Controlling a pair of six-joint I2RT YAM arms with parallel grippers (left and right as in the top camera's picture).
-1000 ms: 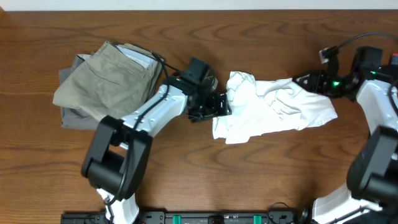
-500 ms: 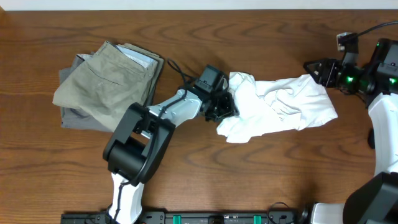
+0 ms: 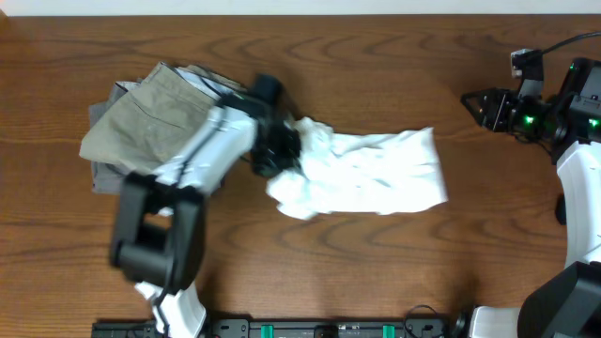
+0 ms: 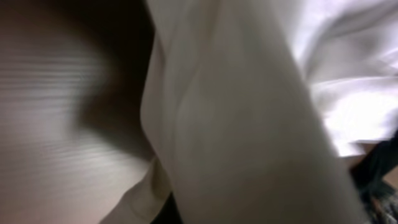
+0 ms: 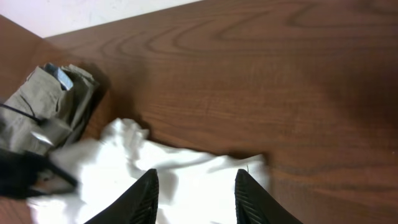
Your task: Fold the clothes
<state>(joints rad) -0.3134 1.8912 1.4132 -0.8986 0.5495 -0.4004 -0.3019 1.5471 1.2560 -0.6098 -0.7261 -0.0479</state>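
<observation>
Shirt (image 3: pixel 366 175) farther left, between left fingers (image 3: pixel 279 150)

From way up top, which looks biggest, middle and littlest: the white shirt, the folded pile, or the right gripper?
1. White shirt and folded pile: too alike to rank, and the left arm covers part of the pile.
2. Right gripper: clearly smallest.

Stretches the left arm (image 3: pixel 202 158) from the near edge up toward the middle, forearm angled right, left claw (image 3: pixel 280 150) clamped on the bunched end of the white garment (image 3: pixel 376 174). Holds the right arm (image 3: pixel 577 160) bent at the far right, right claw (image 3: pixel 477 101) pointing left, fingers (image 5: pixel 142 198) spread apart, gripping nothing.
</observation>
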